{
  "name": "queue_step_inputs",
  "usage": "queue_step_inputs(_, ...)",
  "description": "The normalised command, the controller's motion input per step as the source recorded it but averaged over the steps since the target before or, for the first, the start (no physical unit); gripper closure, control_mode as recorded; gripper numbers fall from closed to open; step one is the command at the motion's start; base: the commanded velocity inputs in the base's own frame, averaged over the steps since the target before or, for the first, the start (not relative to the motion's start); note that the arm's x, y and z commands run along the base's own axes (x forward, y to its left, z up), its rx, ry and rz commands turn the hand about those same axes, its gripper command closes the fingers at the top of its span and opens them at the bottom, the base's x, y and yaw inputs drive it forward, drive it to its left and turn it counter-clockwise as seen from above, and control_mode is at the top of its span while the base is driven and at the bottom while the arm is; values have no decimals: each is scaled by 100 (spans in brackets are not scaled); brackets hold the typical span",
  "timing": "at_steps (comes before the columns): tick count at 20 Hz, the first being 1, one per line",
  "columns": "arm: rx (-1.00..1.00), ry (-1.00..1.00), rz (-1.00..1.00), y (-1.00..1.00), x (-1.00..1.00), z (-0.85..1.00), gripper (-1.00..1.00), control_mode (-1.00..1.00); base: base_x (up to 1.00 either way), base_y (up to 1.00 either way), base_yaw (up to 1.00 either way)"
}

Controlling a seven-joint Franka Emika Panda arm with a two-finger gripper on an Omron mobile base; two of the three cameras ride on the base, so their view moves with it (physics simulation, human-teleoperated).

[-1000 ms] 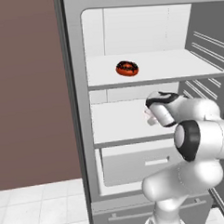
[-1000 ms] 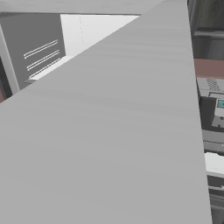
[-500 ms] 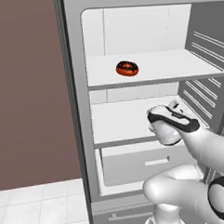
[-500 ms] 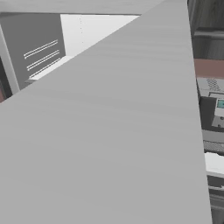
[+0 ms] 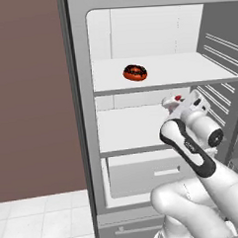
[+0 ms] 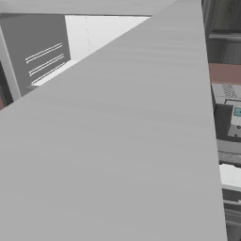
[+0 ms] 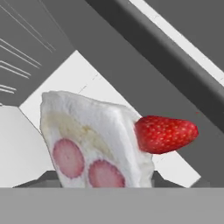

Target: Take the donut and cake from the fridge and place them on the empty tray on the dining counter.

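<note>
Jaws closed on cake (image 7: 94, 144) at the open fridge (image 5: 85, 142); donut (image 5: 135, 72) untouched on upper shelf (image 5: 187, 70); nothing on the tray yet, I judge.

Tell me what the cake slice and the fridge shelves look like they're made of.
The cake: soft white cream over pale sponge, matte and lumpy, with sliced strawberry in the cut face and a whole glossy strawberry on top. The fridge shelves: smooth, flat white, probably plastic or coated glass; the look leaves that open.
</note>
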Motion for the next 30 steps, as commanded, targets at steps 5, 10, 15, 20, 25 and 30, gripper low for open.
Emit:
queue_step_inputs(5,-9,10,0,10,-90,24,100,-100,0,0,0)
queue_step_inputs(10,-8,20,0,6,-67,32,100,-100,0,0,0)
queue_step_inputs(15,-6,18,0,11,-56,39,100,-100,0,0,0)
queue_step_inputs(20,-14,13,0,39,-66,10,100,-100,0,0,0)
queue_step_inputs(25,-15,4,0,37,-52,10,100,-100,0,0,0)
queue_step_inputs(30,-5,-3,0,8,-52,3,100,-100,0,0,0)
